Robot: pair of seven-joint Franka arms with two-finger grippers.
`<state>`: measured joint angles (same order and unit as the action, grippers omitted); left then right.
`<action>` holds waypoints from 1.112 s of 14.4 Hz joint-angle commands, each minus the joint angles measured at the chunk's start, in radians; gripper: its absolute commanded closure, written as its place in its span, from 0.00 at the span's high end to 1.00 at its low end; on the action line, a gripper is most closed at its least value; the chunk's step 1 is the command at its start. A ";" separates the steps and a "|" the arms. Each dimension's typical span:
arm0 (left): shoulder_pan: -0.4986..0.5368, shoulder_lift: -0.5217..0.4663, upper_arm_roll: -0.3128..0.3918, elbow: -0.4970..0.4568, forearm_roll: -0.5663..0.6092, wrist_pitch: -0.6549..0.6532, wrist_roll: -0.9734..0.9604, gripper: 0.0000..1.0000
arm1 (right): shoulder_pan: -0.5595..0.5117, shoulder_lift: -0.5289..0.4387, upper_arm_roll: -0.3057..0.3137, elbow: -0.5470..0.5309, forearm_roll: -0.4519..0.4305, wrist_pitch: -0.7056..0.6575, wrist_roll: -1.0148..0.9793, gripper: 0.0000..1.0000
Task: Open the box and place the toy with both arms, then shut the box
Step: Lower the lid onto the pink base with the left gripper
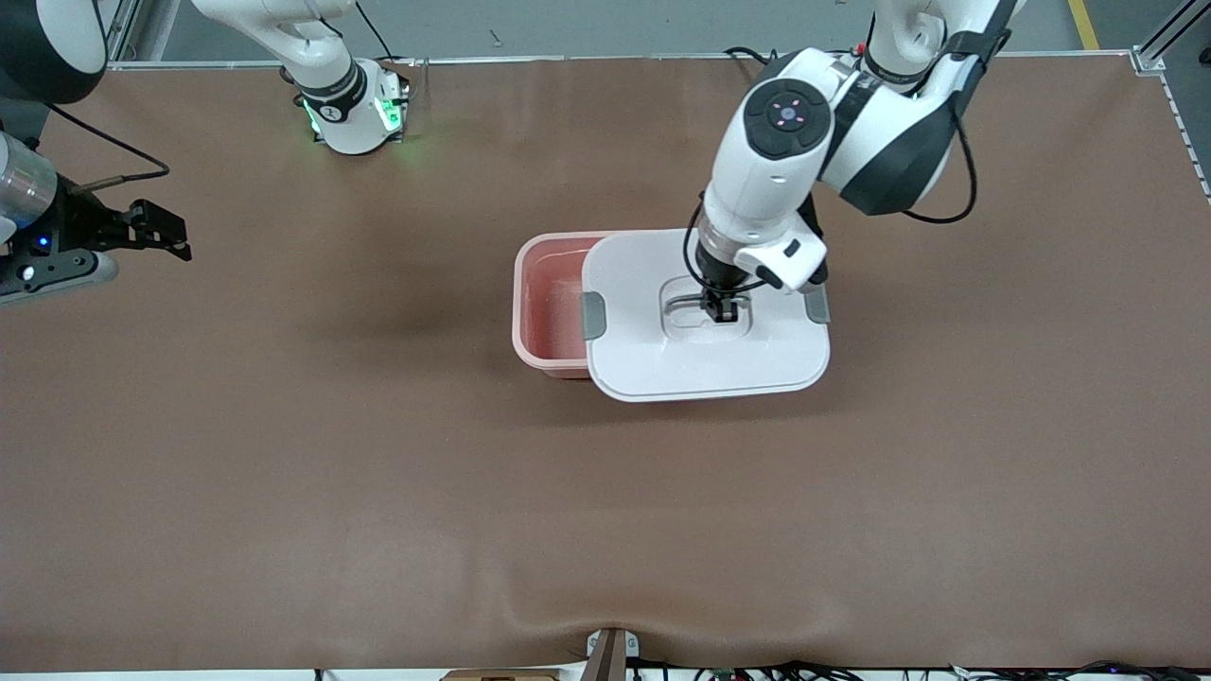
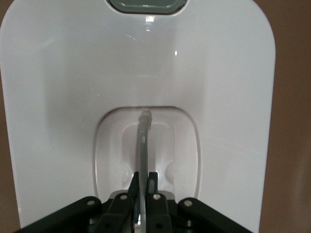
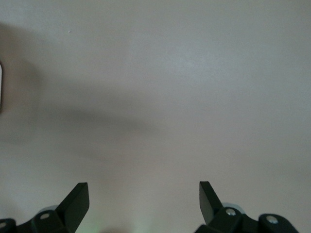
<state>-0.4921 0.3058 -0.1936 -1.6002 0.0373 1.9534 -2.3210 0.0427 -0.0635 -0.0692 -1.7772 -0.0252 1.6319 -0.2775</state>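
The white lid (image 1: 662, 364) is off-centre over the pink tub (image 1: 547, 303), shifted toward the left arm's end, so a strip of the tub's inside shows. My left gripper (image 1: 724, 310) is shut on the thin grey handle (image 2: 144, 141) in the lid's recessed centre (image 2: 112, 160). Grey clips sit at the lid's two ends (image 1: 593, 315) (image 1: 816, 305), and one clip (image 2: 145, 5) shows in the left wrist view. My right gripper (image 1: 178, 236) is open and empty, held over the table at the right arm's end; its view (image 3: 144, 194) shows only bare table. The toy is out of view.
The brown table mat (image 1: 378, 473) covers the whole surface. The right arm's base (image 1: 350, 113) stands at the table's edge farthest from the front camera. A small bracket (image 1: 610, 653) sits at the nearest edge.
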 commanded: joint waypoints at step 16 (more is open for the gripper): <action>-0.164 0.108 0.000 0.010 0.104 0.121 -0.158 0.00 | -0.089 0.028 0.011 0.171 0.094 -0.056 0.261 1.00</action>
<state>-0.6434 0.4087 -0.1942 -1.5927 0.1139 2.0662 -2.4594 -0.0232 -0.0482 -0.0737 -1.6372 0.0623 1.6197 0.0186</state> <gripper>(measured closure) 0.930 0.000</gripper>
